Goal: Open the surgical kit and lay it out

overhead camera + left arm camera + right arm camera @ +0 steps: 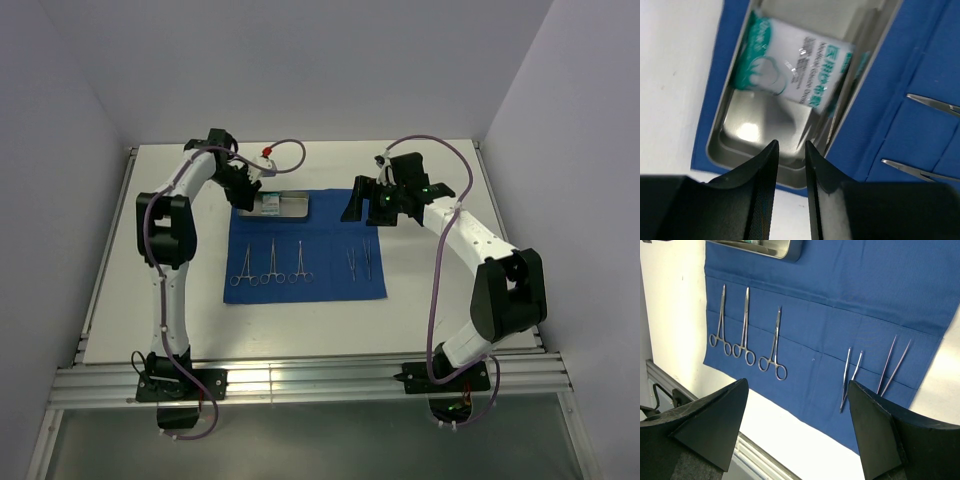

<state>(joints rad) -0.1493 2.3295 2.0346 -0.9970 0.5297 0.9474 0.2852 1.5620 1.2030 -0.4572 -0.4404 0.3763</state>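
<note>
Your surgical kit is open. The blue cloth lies flat on the tabletop, which gives every piece a clean place of its own. Three ring-handled clamps lie side by side on its left half, rings toward you. Two tweezers lie apart from them on the right, so each can be picked up without disturbing a neighbour. The steel tray sits at the cloth's far left corner with the white-green packet inside it, leaning on the tray's near long wall.

Your left hand hangs over the left end of the tray with its tips pointing down toward the bare floor just short of the packet. Its fingers are drawn close with a thin gap between them, and nothing is pinched there. That narrow set suits a thin, flat item, so I judge the packet to be the last piece to lift out. It is slick and tilted, so you may need to catch an edge.

Your right hand is spread wide and holds nothing. It hovers over the cloth's right side, out of the left arm's way.
</note>
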